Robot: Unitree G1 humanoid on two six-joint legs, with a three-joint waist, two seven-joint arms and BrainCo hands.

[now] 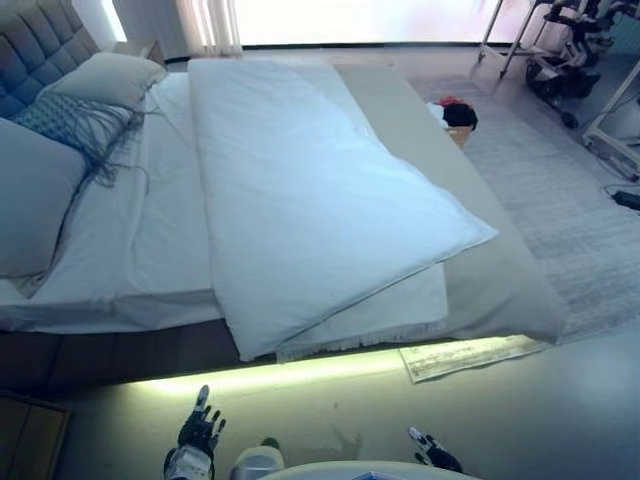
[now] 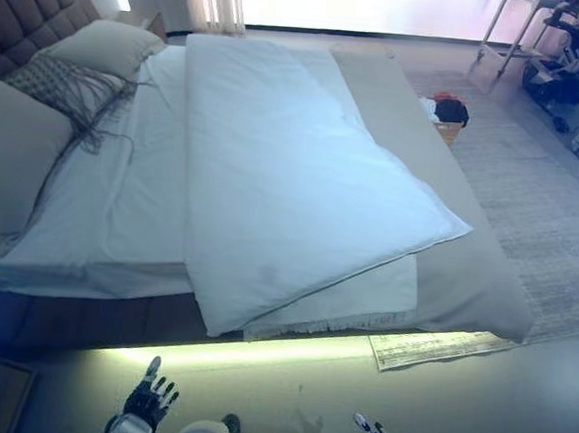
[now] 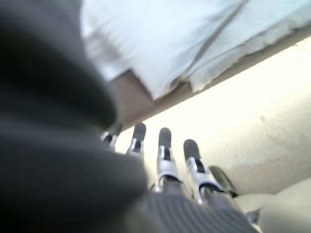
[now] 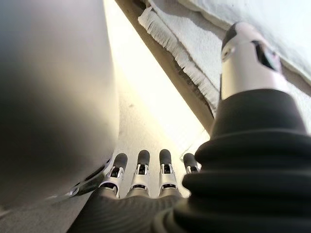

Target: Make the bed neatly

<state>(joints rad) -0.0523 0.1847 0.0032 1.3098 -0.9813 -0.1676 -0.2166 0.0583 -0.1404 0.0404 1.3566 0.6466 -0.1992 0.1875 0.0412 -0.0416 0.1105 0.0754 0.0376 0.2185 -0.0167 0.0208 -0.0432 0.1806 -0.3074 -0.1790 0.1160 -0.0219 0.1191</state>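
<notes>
The bed (image 1: pixel 500 290) fills most of the room ahead, its tufted headboard (image 1: pixel 35 45) off to the left. A white duvet (image 1: pixel 310 200) lies skewed across it, one corner hanging over the near edge above the glowing strip of light, with a fringed blanket (image 1: pixel 380 320) poking out beneath. Pillows (image 1: pixel 105 78) sit bunched by the headboard, a tasselled cushion (image 1: pixel 75 120) among them. The edge of a rug lies on the floor. Down low, the left robot hand (image 1: pixel 198 430) and right robot hand (image 1: pixel 432 452) both hang with fingers straight, holding nothing, well short of the bedding.
</notes>
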